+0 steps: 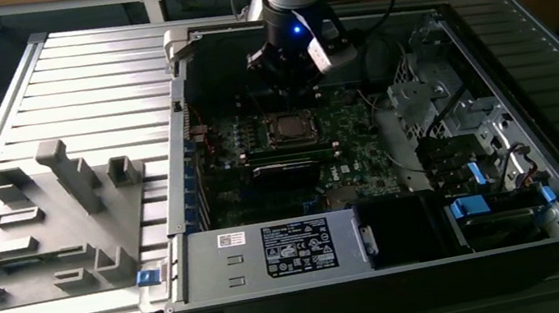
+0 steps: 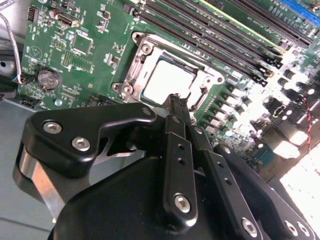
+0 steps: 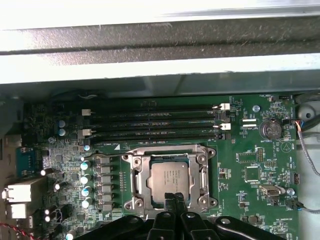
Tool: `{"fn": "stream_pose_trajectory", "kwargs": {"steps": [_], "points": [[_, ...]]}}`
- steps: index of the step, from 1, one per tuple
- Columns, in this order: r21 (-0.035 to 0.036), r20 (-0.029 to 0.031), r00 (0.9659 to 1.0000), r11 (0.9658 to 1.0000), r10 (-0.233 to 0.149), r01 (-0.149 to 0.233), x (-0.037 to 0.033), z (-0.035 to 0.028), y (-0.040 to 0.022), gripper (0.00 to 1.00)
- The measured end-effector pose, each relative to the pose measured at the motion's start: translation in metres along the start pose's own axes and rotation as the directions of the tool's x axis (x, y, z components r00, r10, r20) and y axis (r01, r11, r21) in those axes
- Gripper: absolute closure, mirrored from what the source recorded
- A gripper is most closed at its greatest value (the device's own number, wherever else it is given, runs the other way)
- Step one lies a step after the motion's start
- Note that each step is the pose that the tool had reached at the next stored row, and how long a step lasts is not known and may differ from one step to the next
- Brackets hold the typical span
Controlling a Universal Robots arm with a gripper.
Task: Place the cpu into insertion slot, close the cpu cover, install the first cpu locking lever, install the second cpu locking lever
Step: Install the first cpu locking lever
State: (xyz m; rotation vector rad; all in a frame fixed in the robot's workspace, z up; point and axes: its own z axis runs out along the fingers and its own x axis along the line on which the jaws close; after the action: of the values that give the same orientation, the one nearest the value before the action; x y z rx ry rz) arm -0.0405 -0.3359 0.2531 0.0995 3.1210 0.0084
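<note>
The cpu lies flat in its socket on the green motherboard, its dull silver top facing up, also seen in the second wrist view and the exterior view. The cpu cover is down around it as a silvery frame with the chip showing through its window. My gripper is shut, its black fingertips pressed together with nothing between them, right at the socket's edge. In the exterior view the gripper hangs just behind the socket. I cannot make out the locking levers.
The open computer case lies on a slatted metal table. Memory slots run beside the socket, and the case wall rises beyond them. A white-labelled power supply sits at the front. A grey fixture stands at the exterior view's left.
</note>
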Motion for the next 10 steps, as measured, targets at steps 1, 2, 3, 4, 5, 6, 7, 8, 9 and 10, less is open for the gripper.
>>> {"fn": "stream_pose_trajectory", "kwargs": {"steps": [1, 2, 3, 4, 5, 6, 7, 8, 9, 10], "points": [[0.0001, -0.0001, 1.0, 1.0, 0.0, 0.0, 0.0, -0.0005, 0.0, 0.89], [0.0002, -0.0001, 1.0, 1.0, 0.0, 0.0, 0.0, -0.0007, 0.0, 0.89], [0.0001, 0.0, 1.0, 1.0, 0.0, 0.0, 0.0, -0.0008, 0.0, 0.89], [0.0, 0.0, 1.0, 1.0, 0.0, 0.0, 0.0, -0.0008, 0.0, 0.89], [-0.0001, 0.0, 1.0, 1.0, 0.0, 0.0, 0.0, -0.0008, 0.0, 0.89], [0.0001, -0.0001, 1.0, 1.0, 0.0, 0.0, 0.0, -0.001, 0.0, 0.89], [0.0001, 0.0, 1.0, 1.0, 0.0, 0.0, 0.0, -0.0012, 0.0, 0.89], [0.0, 0.0, 1.0, 1.0, 0.0, 0.0, 0.0, -0.0012, 0.0, 0.89], [0.0, 0.0, 1.0, 1.0, 0.0, 0.0, 0.0, -0.0012, 0.0, 0.89], [0.0, 0.0, 1.0, 1.0, 0.0, 0.0, 0.0, -0.0012, 0.0, 0.89]]}}
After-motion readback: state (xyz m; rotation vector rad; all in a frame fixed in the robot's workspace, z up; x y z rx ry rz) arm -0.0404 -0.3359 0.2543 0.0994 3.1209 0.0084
